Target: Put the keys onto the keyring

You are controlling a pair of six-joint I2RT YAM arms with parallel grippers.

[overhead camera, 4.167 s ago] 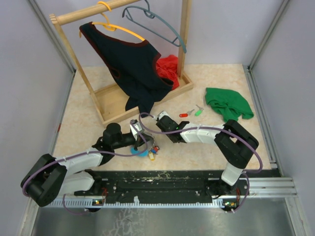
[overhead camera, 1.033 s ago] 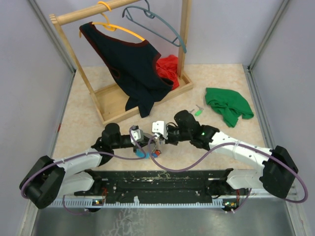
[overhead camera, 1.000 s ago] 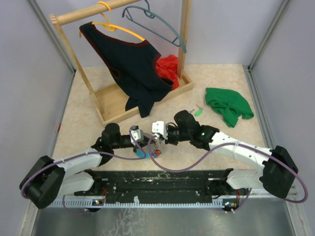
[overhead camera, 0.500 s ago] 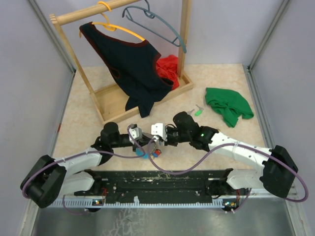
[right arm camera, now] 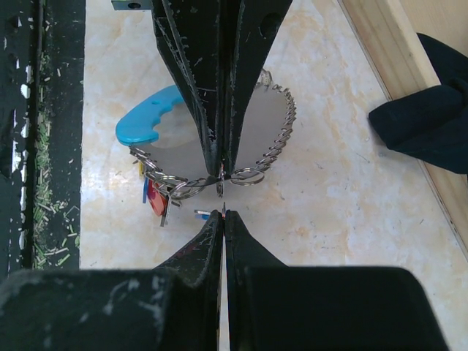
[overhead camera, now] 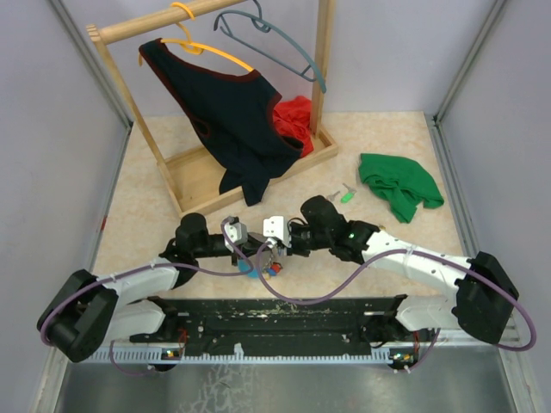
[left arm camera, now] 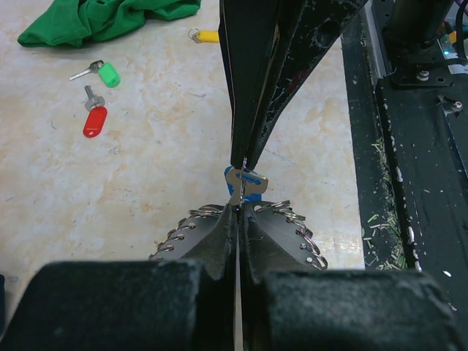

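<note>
The keyring point(right arm camera: 150, 124) is at the near edge of the table point(overhead camera: 379, 146), its wire coil clamped in the left pincer point(left arm camera: 239, 208). The right pincer point(right arm camera: 222, 213) is pressed together tip to tip with it, a blue-capped key point(left arm camera: 248, 181) at its tips. The key is judged light, stiff and slippery, best pinched by the plastic cap.

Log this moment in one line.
left gripper: shut on keyring | right gripper: shut, tip at blue key | loose: red key, green key
</note>
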